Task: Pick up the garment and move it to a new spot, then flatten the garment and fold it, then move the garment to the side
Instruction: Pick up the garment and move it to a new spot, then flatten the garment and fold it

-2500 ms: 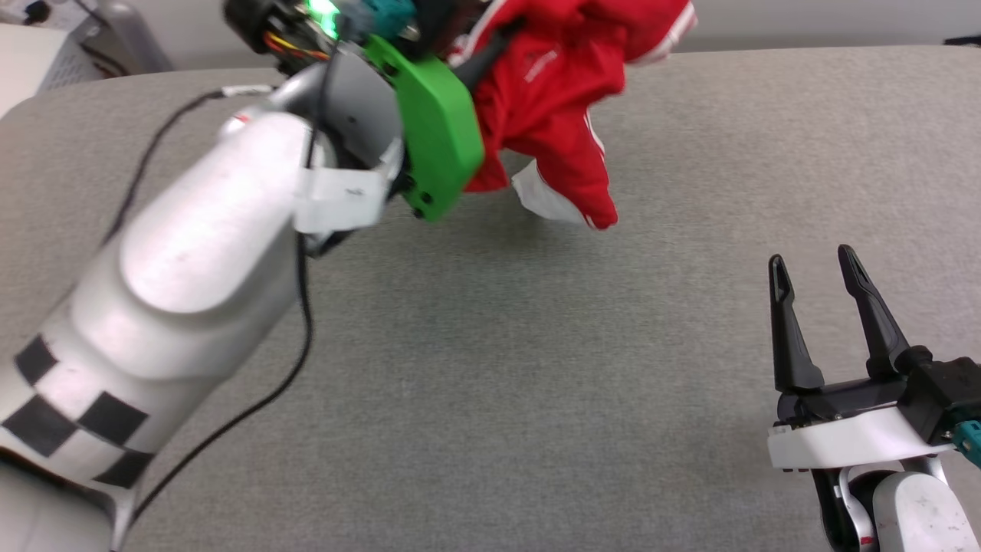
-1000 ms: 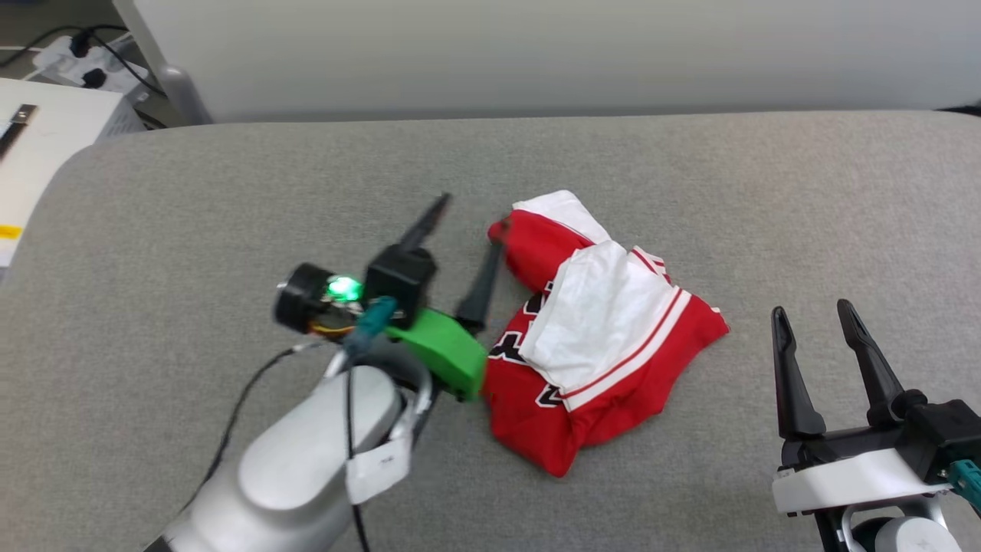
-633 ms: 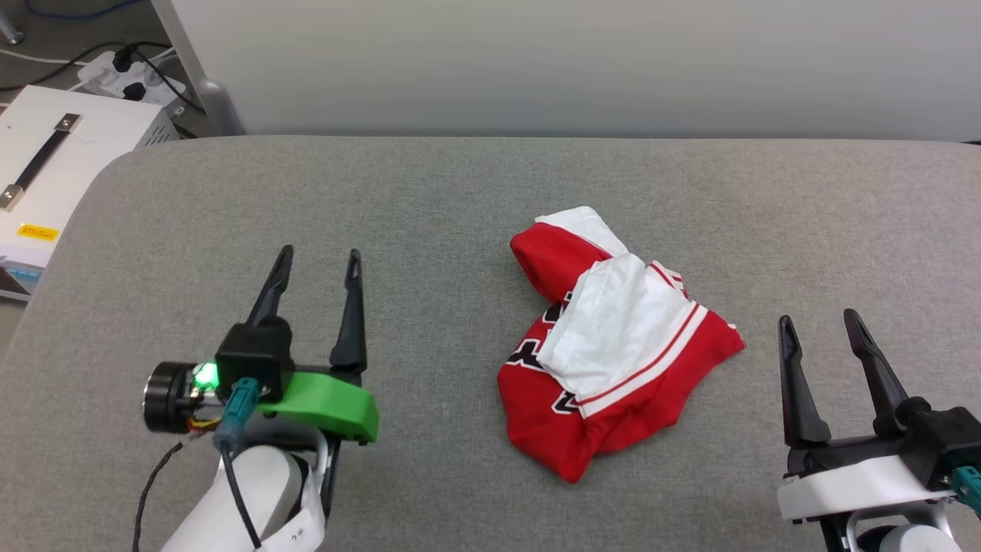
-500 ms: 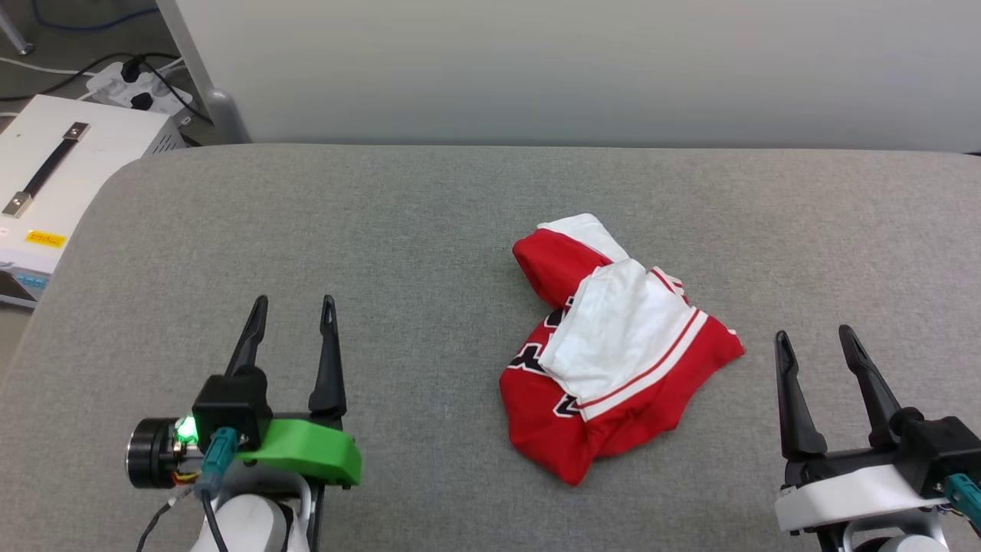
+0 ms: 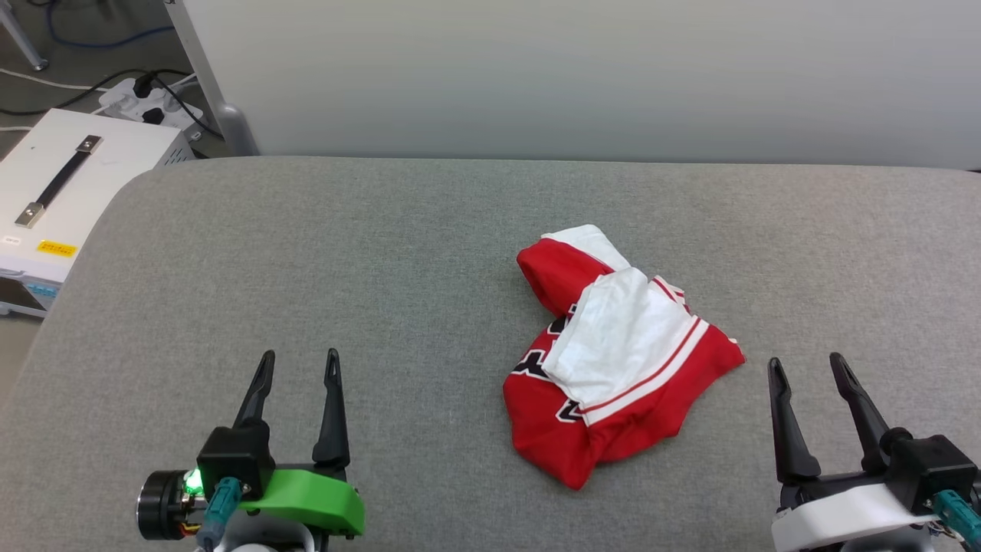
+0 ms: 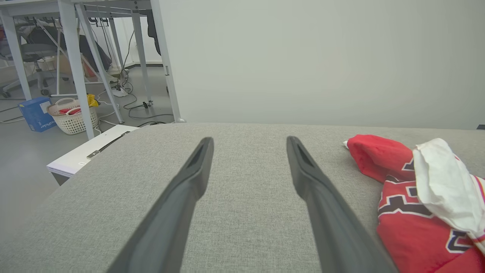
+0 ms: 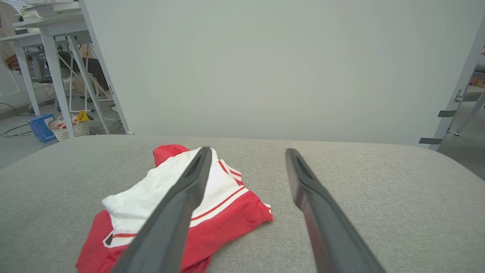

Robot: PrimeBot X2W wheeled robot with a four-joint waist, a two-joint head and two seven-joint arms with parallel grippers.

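The garment (image 5: 613, 368), a red jersey T-shirt with white sleeves, lies bunched on the grey cloth-covered table (image 5: 383, 268) between my left gripper (image 5: 299, 356) and right gripper (image 5: 805, 359), both spread wide and empty, so I should pinch opposite edges to spread it.

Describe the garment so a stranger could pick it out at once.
Find the wide grey surface before the pale wall. Right of its centre lies the crumpled garment. Nothing else on it is bright red with a white sleeve and black lettering.

both hands (image 5: 299, 366) (image 5: 805, 369) raised, fingers spread, empty
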